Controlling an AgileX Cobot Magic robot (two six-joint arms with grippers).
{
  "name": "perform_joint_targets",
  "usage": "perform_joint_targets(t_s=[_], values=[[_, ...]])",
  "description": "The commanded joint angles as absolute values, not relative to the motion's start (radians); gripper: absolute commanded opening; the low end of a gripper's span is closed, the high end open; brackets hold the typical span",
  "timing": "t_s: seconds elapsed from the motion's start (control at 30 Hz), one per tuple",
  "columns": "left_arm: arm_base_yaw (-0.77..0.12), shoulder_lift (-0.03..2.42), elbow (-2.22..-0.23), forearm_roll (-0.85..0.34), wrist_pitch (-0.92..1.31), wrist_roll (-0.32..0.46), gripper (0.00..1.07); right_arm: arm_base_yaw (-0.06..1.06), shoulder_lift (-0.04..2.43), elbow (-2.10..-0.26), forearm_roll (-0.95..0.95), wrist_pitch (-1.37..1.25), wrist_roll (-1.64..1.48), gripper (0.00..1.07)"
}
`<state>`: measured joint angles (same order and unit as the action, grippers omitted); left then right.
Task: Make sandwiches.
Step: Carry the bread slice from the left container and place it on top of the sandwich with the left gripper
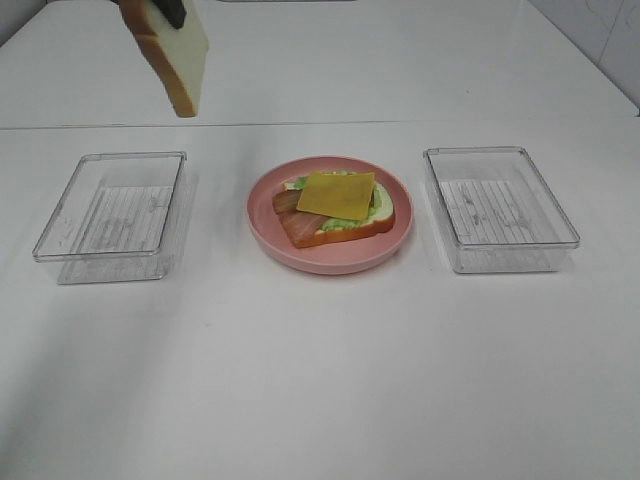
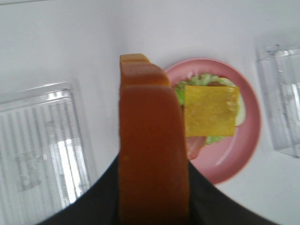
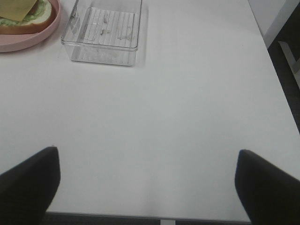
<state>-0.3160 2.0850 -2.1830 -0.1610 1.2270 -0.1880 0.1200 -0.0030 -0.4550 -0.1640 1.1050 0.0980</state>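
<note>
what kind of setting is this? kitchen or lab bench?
Most likely a lab bench staged for a toy-food demo, not a kitchen: a bare white table, two clear plastic trays flanking a pink plate with a toy sandwich stack. No appliances or sink show.

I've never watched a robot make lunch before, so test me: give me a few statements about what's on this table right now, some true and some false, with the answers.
1. The left gripper holds a bread slice up in the air. True.
2. The sandwich on the pink plate already has its top bread slice. False: yellow cheese is the top layer.
3. Both clear trays hold food. False: the left tray and the right tray are empty.
4. The right gripper is open and holds nothing. True.
</note>
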Motion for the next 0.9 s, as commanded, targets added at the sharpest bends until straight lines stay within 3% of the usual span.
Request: perform_joint_targets(t_s=[0.03,0.23,0.6,0.9], values=[[-0.326,2.084,-2.19,-0.267,1.229,-0.149,0.0,0.115,-0.038,-0.453,-0.162,1.102,0.089,0.99],[-0.343,2.138,-2.189,-0.517,1.143,-0.045,0.0,0.115,-0.038,-0.453,-0.162,1.102,0.089,0.99],[-0.373,2.334,-2.189,-0.779,1.121,0.056,0.0,0.115,-0.038,-0.453,-0.162,1.102,0.089,0.99],[-0.373,2.415,-2.189,-0.796,1.04,0.059,0.0,0.115,-0.038,-0.453,-0.162,1.102,0.089,0.99]])
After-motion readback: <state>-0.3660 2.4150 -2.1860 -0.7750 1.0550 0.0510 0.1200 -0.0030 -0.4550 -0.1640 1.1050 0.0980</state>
